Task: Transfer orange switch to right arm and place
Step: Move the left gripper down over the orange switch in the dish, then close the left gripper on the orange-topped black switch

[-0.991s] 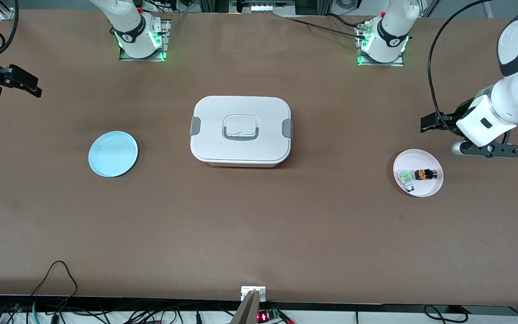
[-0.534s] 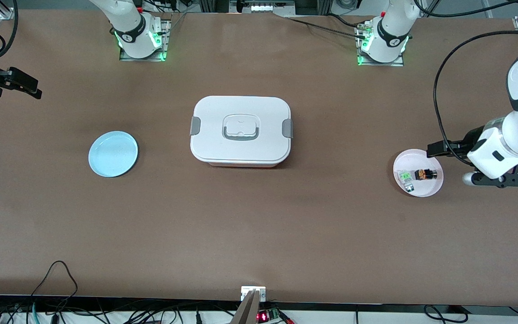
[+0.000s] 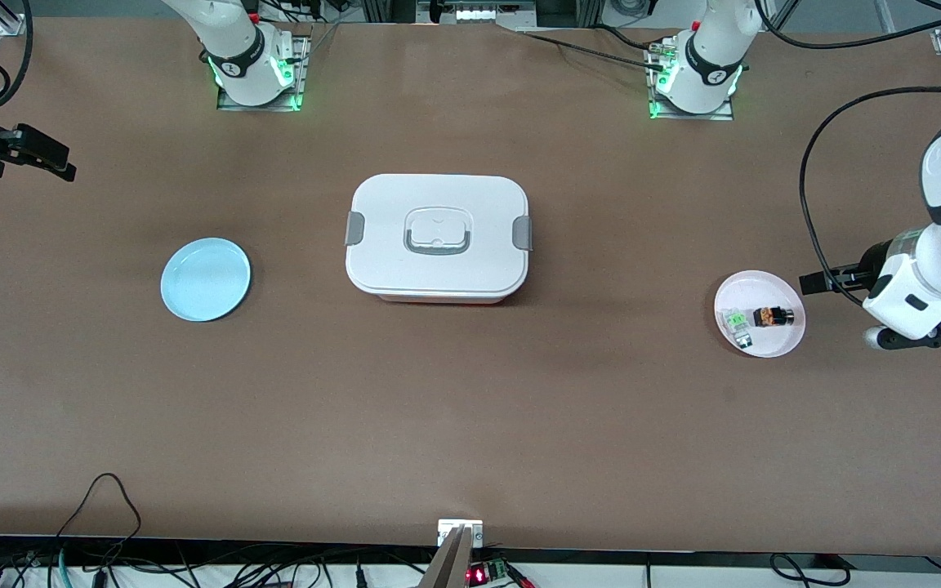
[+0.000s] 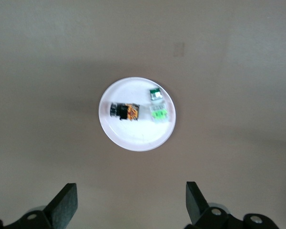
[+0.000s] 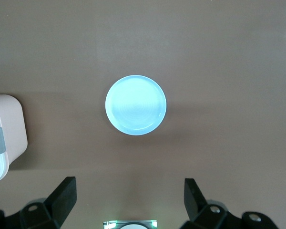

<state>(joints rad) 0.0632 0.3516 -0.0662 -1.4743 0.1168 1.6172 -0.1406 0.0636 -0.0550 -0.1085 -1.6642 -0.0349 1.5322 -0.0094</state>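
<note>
The orange switch point(image 3: 771, 316) point(image 4: 125, 111), a stubby black part with an orange end, lies on its side on a small pink plate point(image 3: 756, 282) point(image 4: 133, 143) near the left arm's end of the table. My left gripper point(image 3: 930, 333) point(image 4: 131, 202) hangs open over bare table beside that plate, toward the table's end. Nothing is between its fingers point(image 4: 66, 202). My right gripper point(image 5: 128, 198) waits open and empty high over the right arm's end of the table, and a light blue plate point(image 3: 205, 279) point(image 5: 136, 105) shows in its wrist view.
A clear-and-green component point(image 3: 737, 321) point(image 4: 158, 112) shares the pink plate with the switch. A closed white lunch box point(image 3: 437, 237) with grey clips stands mid-table. A black cable point(image 3: 813, 188) loops over the left arm. The arm bases point(image 3: 254, 73) stand along the edge farthest from the front camera.
The left arm has swung toward the front camera and outward, carrying its gripper past the pink plate's edge. The right arm has hardly moved. Both grippers stay open.
</note>
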